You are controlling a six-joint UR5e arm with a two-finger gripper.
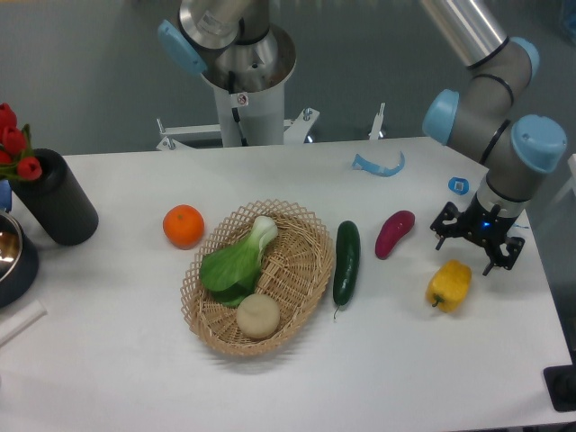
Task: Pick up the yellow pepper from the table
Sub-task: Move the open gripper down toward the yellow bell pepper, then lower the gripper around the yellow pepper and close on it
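Note:
The yellow pepper [449,284] lies on the white table [405,369] at the right, glossy and lobed, its stem toward the lower left. My gripper [476,246] hangs just above and behind the pepper, a little to its right. Its black fingers [442,230] are spread apart, open and empty. It does not touch the pepper.
A purple-red oblong vegetable [393,233] lies left of the gripper, with a cucumber [346,261] beyond it. A wicker basket [301,270] holds greens and a pale round item. An orange [184,225], a black cylinder [56,198], a blue clip [379,166] and a small blue disc [459,185] also sit on the table.

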